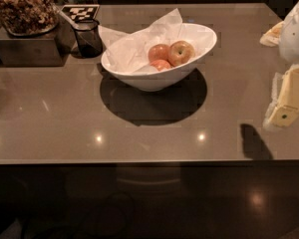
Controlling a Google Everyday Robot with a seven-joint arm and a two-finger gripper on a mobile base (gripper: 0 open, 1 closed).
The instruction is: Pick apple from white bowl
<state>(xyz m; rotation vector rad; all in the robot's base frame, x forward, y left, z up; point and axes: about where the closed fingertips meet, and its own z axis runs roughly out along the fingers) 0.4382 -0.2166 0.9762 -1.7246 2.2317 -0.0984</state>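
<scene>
Resting on crumpled paper (134, 46) that cushioned it, the apple (181, 53) sat in the white bowl (157, 79), touching two smaller apples (158, 52). The end effector (288, 103) hung well apart above the counter's (60, 118) right edge, likely staged for approach; it was fully open.

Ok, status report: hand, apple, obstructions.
Hand far right, apart from white bowl. Apple in bowl, beside two smaller apples. Nothing above it.
</scene>
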